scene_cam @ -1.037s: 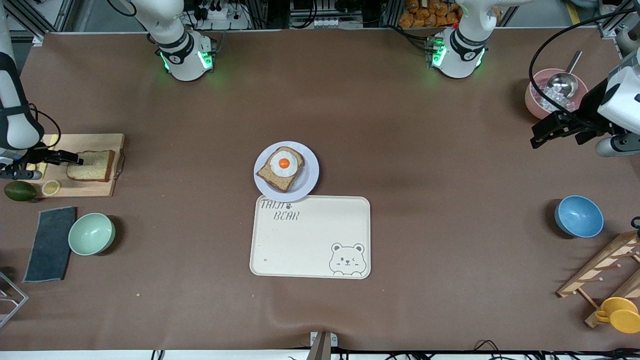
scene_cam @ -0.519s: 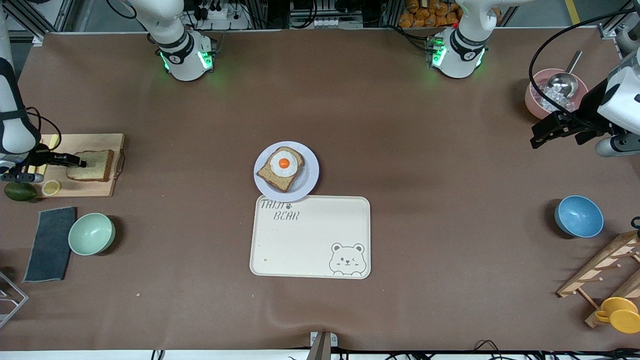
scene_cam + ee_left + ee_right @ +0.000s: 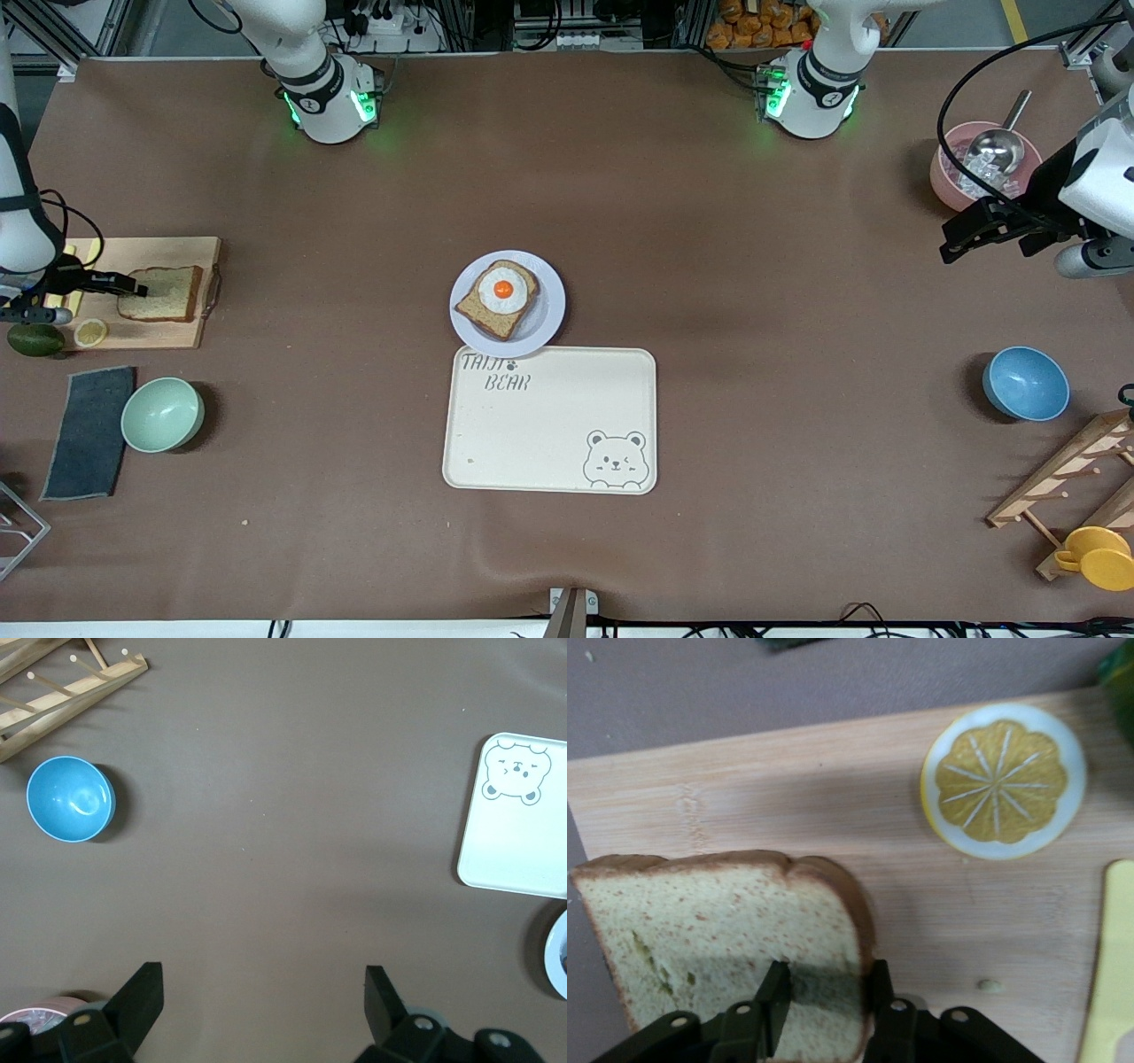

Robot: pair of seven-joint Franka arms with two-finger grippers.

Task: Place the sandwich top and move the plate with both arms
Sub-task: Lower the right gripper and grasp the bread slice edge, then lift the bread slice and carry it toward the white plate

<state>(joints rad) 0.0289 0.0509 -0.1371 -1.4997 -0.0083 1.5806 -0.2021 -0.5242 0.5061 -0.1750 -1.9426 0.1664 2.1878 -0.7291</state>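
Your right gripper [image 3: 824, 992] is closing on one edge of the sandwich top [image 3: 164, 293] on the cutting board [image 3: 168, 257]. Nothing is placed yet: the plate [image 3: 547, 306] sits well apart toward the table's middle. Your left gripper [image 3: 264, 1001] waits open.

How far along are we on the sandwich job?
Early. Done: nothing placed; the egg slice sits uncovered on the plate. In hand: the right gripper straddles the sandwich top on the cutting board. Left gripper waits open. Left: lift, place, move the plate.
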